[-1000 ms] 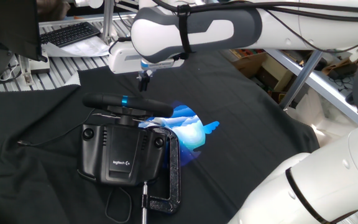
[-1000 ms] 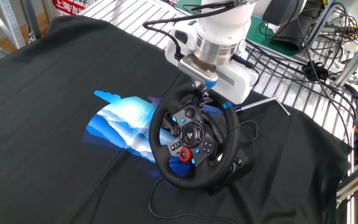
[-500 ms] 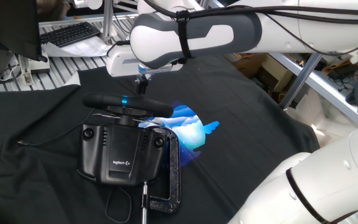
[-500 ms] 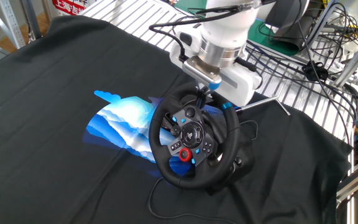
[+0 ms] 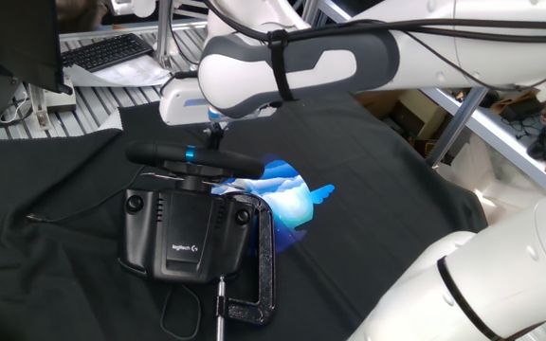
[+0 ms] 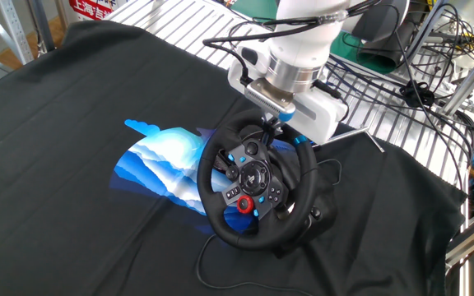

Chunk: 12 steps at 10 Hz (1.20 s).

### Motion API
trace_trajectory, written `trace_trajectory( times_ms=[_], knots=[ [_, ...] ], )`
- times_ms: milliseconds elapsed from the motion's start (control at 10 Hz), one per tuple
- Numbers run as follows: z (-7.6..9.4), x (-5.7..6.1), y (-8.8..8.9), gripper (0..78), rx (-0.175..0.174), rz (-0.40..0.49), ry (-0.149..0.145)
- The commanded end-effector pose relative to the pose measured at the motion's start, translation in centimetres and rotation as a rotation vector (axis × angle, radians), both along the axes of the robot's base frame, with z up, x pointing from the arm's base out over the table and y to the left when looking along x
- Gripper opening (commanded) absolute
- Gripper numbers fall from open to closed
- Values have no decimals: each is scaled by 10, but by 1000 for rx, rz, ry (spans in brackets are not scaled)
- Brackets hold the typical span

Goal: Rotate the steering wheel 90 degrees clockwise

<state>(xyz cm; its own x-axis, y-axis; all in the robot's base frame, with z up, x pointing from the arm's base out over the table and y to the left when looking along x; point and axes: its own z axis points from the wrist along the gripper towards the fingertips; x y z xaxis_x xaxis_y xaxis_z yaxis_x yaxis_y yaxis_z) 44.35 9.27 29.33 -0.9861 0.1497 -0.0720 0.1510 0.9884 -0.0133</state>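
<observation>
Right now gripper (image 6: 268,126) sits at far top of steering wheel (image 6: 256,182), jaw state unclear; get firm rim grip w/ fingers (image 5: 215,138) before sweeping clockwise

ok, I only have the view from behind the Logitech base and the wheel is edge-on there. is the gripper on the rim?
Observer: In the other fixed view the gripper is at the top of the steering wheel rim. I can't tell whether it grips.
Operator: at the blue stripe?
Observer: No. The light-blue stripe sits further along the rim, beside the fingers.
Operator: anything on the face?
Observer: A red button, low on the hub.
</observation>
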Motion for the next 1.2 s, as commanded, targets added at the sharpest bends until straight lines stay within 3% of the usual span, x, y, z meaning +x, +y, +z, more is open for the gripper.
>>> trace_trajectory(
  times_ms=[100, 500, 1200],
  knots=[
    [3, -7, 1, 15, -4, -3, 1],
    [4, -15, 0, 15, -6, 0, 1],
    [18, -29, 20, 15, -10, -74, 8]
  ],
)
